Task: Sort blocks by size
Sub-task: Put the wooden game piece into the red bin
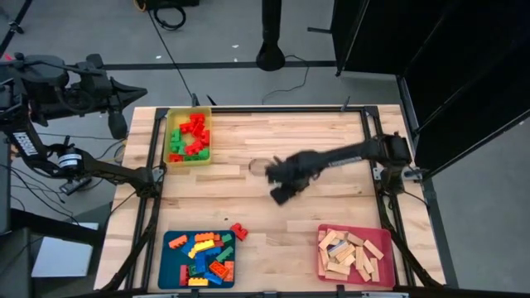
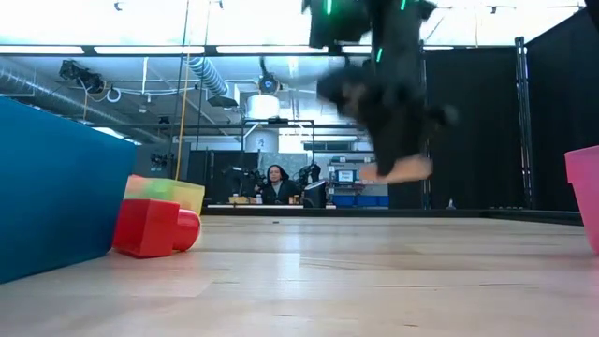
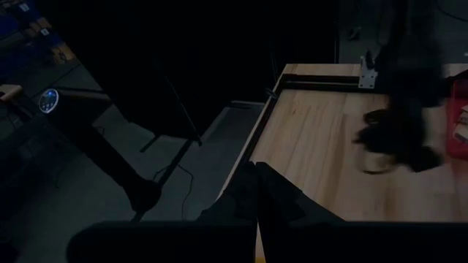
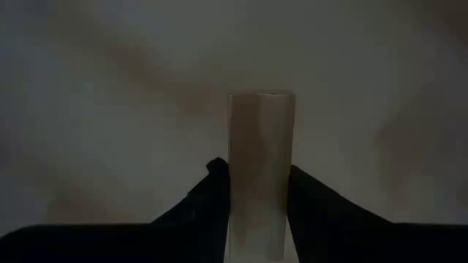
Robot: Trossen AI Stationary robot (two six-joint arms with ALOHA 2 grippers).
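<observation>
Wooden bar [image 4: 260, 172] | pinched between right gripper [image 4: 254, 191] fingers | above mid-table [image 1: 331, 207] | left gripper pressed together, off-table

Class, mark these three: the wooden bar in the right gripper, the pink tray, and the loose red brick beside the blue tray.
wooden bar [image 4: 261, 168]: right wrist view, middle of its pale face.
pink tray [image 1: 322, 262]: high view, left rim.
red brick [image 1: 239, 231]: high view, its top.

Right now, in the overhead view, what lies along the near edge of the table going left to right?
Blue tray full of mixed coloured bricks → a red brick loose on the wood just beside that tray → pink tray holding the pale wooden bars.
</observation>
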